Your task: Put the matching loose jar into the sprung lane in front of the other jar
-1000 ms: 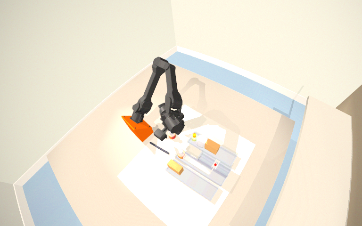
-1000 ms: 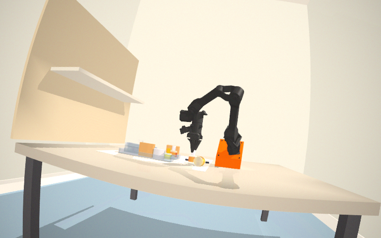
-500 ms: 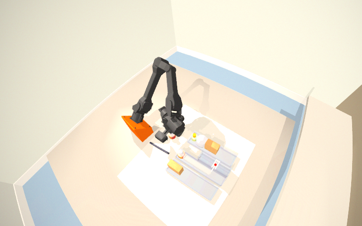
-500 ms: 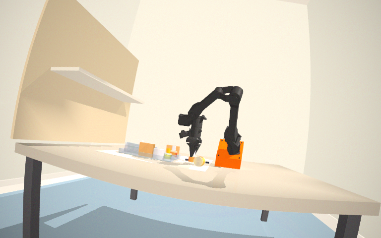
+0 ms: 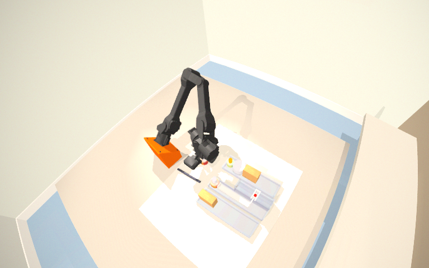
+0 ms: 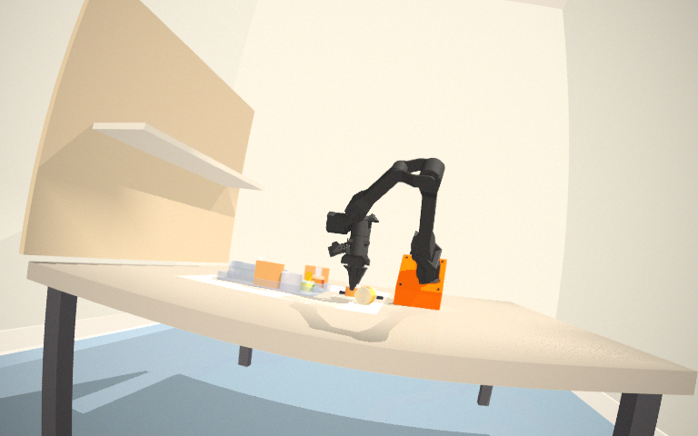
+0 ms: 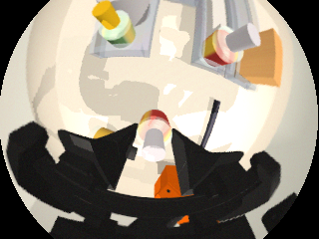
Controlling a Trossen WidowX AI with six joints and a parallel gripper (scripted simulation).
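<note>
Facing me, the near edge of the counter runs below a round yellowish container lying on its side. Just past it, the gripper points down at the loose jar, which stands upright, red and orange with a pale cap. The fingers are partway together on either side of that jar; I can't tell whether they grip it. It is outside the lanes, in front of them. A slim black rod lies near it, and the arm rises from an orange base.

In the clear lanes beyond, a green jar with a yellow top stands at the front of one outer lane, beside a whitish tub and then an orange block. The matching jar stands at the front of the middle lane. Another orange block sits in the other outer lane. Farther off, a pale shelf juts from a tall tan board.
</note>
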